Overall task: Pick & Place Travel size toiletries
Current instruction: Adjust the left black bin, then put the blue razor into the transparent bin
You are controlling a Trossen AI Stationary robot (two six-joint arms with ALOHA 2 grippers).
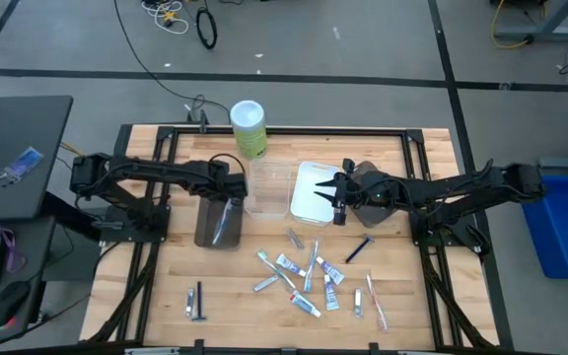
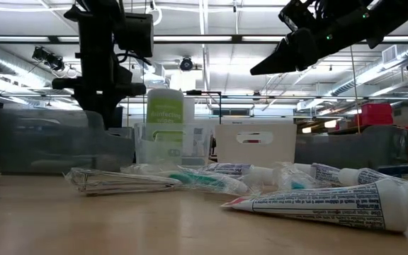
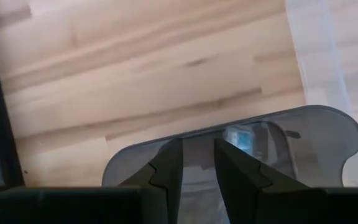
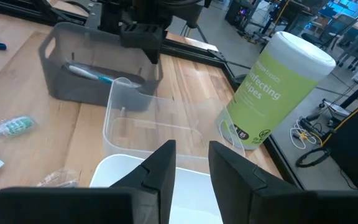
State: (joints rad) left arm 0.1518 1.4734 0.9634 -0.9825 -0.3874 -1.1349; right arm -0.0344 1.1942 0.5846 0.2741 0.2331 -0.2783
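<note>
The toiletries (image 1: 309,276) lie scattered on the table's near half: mini tubes, slim toothbrushes and wrapped pieces. One tube (image 2: 331,205) lies close to the low camera. A blue toothbrush (image 4: 86,73) lies inside the grey tray (image 1: 220,225). My left gripper (image 3: 197,149) points down at that tray's far end wall (image 3: 316,134), its fingers a narrow gap apart with the wall between them. My right gripper (image 4: 191,152) hovers well above the white tray (image 4: 117,171), narrowly open and empty. My left gripper comes from above, its fingertips (image 3: 174,146) at the rim of the grey tray's far end wall (image 3: 197,135). Whether they touch the wall I cannot tell.
A clear tray (image 1: 269,187) stands between the grey and white trays. The tall green bottle (image 1: 248,128) stands behind it near the far edge. A dark blue stick (image 1: 360,248) and a dark piece (image 1: 197,301) lie apart from the pile. Bare wood shows on the near left.
</note>
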